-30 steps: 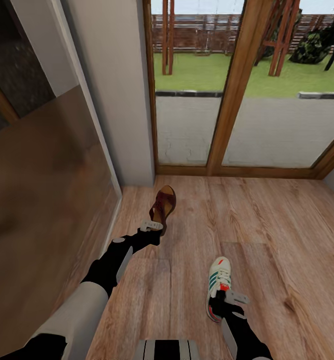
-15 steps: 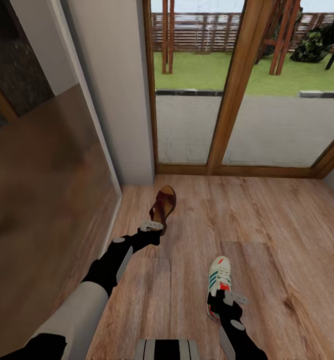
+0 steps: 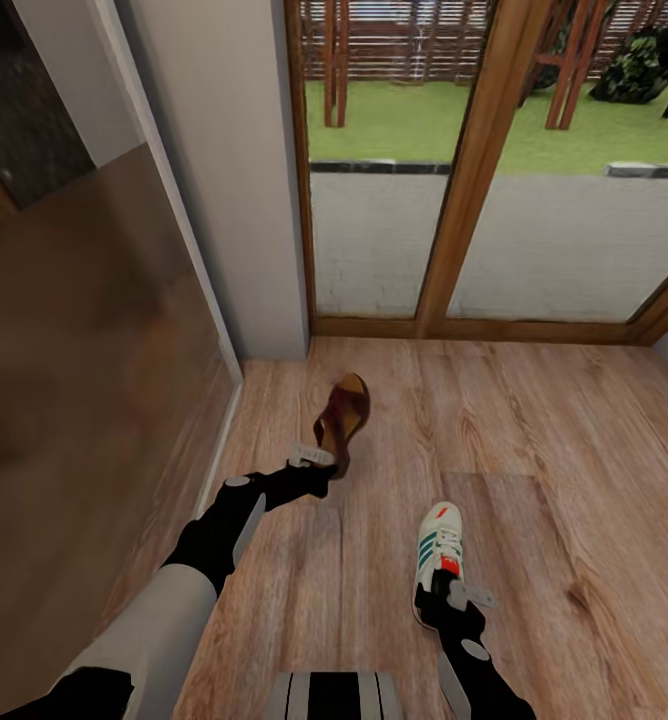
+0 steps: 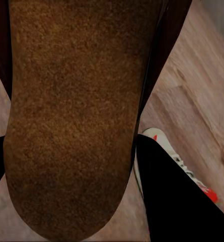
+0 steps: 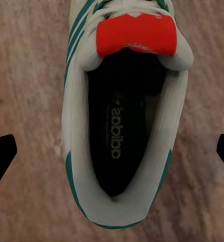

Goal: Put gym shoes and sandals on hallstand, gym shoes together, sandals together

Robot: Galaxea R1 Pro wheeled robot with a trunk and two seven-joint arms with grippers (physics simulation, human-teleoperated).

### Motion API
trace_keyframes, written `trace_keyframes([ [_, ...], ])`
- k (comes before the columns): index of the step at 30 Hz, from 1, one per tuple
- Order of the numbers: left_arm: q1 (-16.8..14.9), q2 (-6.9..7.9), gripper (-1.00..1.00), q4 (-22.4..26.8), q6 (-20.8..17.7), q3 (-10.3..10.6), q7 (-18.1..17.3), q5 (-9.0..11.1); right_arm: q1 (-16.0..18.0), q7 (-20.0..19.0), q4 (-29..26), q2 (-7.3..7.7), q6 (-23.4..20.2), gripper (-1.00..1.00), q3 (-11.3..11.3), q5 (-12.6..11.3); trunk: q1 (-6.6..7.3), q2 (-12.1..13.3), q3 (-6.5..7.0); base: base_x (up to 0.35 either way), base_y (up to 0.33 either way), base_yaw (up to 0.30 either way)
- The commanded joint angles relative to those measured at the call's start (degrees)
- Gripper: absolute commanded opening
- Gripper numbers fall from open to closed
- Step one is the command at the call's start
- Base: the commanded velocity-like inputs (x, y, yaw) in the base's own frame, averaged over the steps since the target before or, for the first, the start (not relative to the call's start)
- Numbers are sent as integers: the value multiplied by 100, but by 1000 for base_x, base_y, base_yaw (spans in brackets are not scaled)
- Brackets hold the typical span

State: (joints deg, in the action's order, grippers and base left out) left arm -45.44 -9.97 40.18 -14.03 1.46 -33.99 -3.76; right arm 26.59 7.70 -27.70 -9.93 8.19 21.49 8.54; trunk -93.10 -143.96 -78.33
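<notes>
Head view: a brown sandal (image 3: 343, 420) sits over the corridor floor (image 3: 534, 480), near the grey wall corner and in front of the wood-framed glass door (image 3: 474, 170). Its heel end meets the left hand (image 3: 314, 462), and the sandal looks tilted, toe pointing toward the door. The left arm reaches forward from the lower left, forearm low and angled toward the sandal. A white gym shoe (image 3: 436, 555) with green stripes and a red patch lies flat on the floor, well apart from the sandal. The right hand (image 3: 454, 600) hovers just over the shoe's heel, with the right arm coming up from the bottom edge. A dark reflective panel (image 3: 84, 380) lines the left side.

Left wrist view: the sandal's (image 4: 76, 116) tan footbed is pressed close to the camera, running between the two black fingers (image 4: 177, 196). The left hand is closed on the sandal's sides. Past one finger, part of the gym shoe (image 4: 164, 154) lies on the floor (image 4: 202, 91).

Right wrist view: the gym shoe (image 5: 124, 121) is seen from above its opening, heel nearest, red tongue patch farther off. The two black fingertips (image 5: 1, 154) stand wide apart, one on each side of the shoe and clear of it, holding nothing. The shoe rests on the floor (image 5: 26, 75).
</notes>
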Motion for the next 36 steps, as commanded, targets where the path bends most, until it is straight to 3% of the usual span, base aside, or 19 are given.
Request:
trace_keyframes([
  [1, 0, -2, -100, -6, -19, -13, -198, -57, 4, 3, 2, -7, 16, 100, 39, 60, 1, -2, -4, 0, 0, 0],
  [5, 0, -2, -100, -24, -21, -15, -400, -28, 4, 3, 1, -7, 16, 100, 39, 60, -2, -3, -28, 0, 0, 0],
  [18, 0, -2, -100, -28, -21, -22, -433, -19, 4, 12, -14, -7, 24, 100, 40, 51, -35, -20, -416, 0, 0, 0],
  [28, 0, -2, -100, -21, -21, -22, -425, -19, 4, 18, -16, -7, 24, 100, 40, 51, -35, -20, -462, 0, 0, 0],
  [32, 0, -2, -100, -19, -23, -22, -424, -19, 4, 20, -16, -7, 24, 100, 40, 51, -45, -26, -567, 0, 0, 0],
  [36, 0, -2, -100, -15, -21, -22, -418, -21, 4, 21, -23, -7, 24, 100, 40, 51, -45, -26, -590, 0, 0, 0],
])
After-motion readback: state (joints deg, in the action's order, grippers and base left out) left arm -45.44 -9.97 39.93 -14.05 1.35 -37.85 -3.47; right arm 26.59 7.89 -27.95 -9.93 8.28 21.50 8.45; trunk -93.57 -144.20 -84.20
